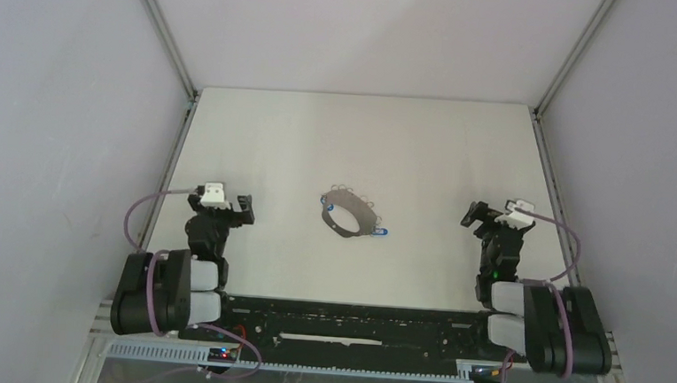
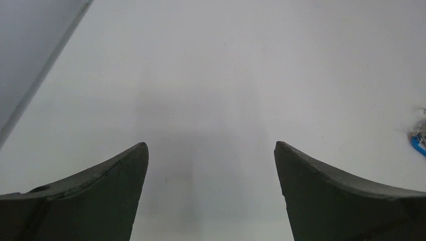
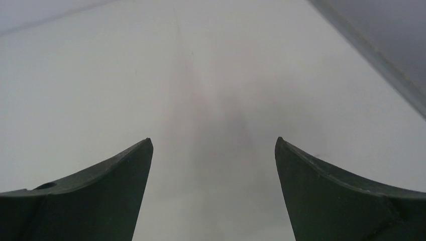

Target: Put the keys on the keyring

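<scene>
The keyring (image 1: 349, 213), a thin grey hoop fringed with small wire loops, lies flat mid-table. A key with a light blue tag (image 1: 380, 232) lies against its lower right rim. In the left wrist view a blue piece at the hoop's left rim peeks in at the right edge. Small blue pieces sit at the hoop's left rim, too small to identify. My left gripper (image 1: 221, 207) (image 2: 211, 148) hovers well left of the hoop, open and empty. My right gripper (image 1: 493, 220) (image 3: 213, 143) hovers well to the right of it, open and empty too.
The white table (image 1: 355, 148) is boxed in by grey walls with metal rails (image 1: 168, 39) (image 1: 572, 64) at the left and right. The arms' black base bar (image 1: 354, 321) runs along the near edge.
</scene>
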Controlling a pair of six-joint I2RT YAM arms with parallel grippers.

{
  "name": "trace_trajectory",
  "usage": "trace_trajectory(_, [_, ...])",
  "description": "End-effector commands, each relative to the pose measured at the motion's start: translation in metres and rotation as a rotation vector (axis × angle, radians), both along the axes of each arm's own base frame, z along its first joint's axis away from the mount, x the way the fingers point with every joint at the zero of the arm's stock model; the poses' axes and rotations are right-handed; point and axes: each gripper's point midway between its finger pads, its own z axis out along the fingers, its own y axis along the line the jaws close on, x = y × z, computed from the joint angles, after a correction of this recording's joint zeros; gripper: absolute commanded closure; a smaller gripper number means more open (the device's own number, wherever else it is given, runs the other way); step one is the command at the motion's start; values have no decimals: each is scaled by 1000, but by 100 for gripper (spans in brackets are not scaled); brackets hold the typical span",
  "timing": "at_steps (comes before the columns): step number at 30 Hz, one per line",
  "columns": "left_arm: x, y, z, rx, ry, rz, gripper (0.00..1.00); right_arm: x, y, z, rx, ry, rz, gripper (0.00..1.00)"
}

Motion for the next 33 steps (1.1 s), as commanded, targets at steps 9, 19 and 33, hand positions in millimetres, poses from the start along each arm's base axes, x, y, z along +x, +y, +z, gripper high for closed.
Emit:
trace_trajectory(9, [33, 9, 36, -6, -66, 61, 0, 44, 19, 2, -59, 48, 142, 0])
trace_trajectory(19, [31, 9, 37, -5, -75, 58, 0, 44, 18, 2, -61, 46, 140, 0])
trace_trajectory(33, [32, 9, 36, -3, -64, 77, 0, 44, 18, 2, -61, 46, 140, 0])
